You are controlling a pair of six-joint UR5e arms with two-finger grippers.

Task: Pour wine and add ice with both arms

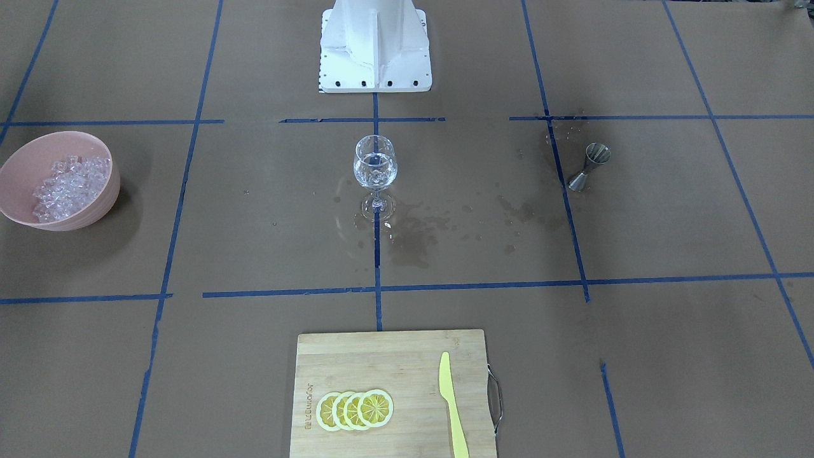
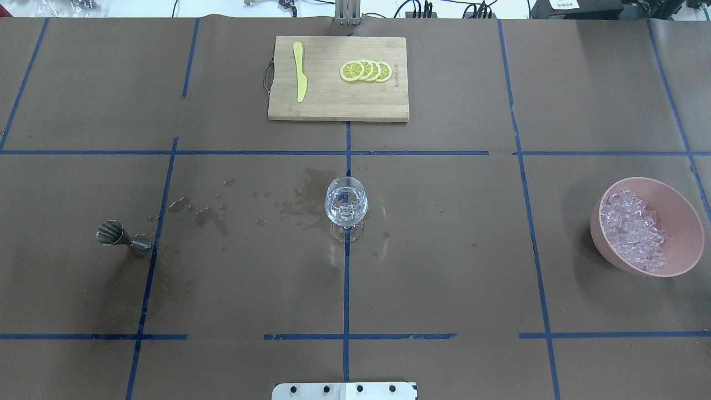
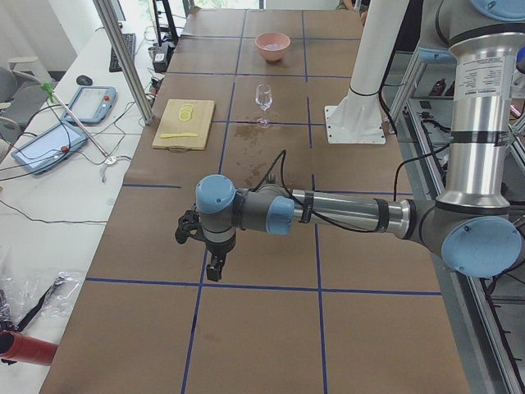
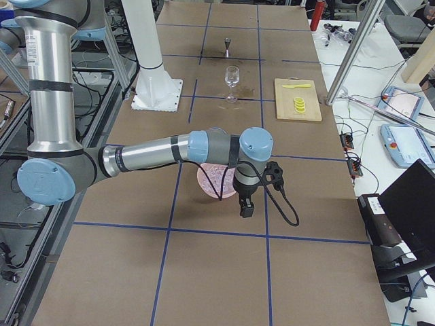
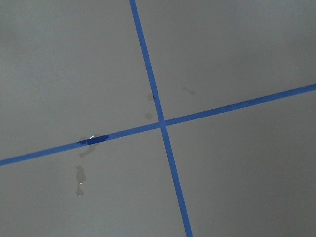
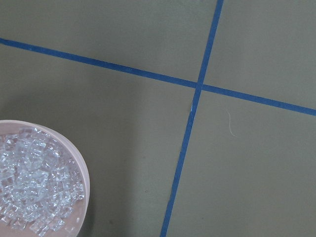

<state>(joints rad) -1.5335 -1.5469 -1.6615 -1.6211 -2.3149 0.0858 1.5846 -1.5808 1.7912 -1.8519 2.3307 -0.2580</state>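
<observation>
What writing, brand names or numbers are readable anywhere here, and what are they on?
Cutting board: burnt-in brand mark along one edge, too blurred to read.
Left arm: printed label on its upright tube, too small to read.
No other text is legible.

Four lemon slices (image 2: 366, 71), one glass (image 2: 345, 205), one bowl (image 2: 684, 222).

No text fully legible anywhere.
- Cutting board (image 1: 394, 362): burnt-in brand mark along short edge, just beside lemon slices (image 1: 355, 410); runs sideways, letters too blurred to read.
- Left arm (image 3: 480, 123): label w/ small dark print on upright silver tube, unreadable.
- Right arm (image 4: 51, 88): same kind of label, unreadable.
- White tag (image 2: 563, 4) at far table edge, overhead view: dark print, too small to read.
</observation>
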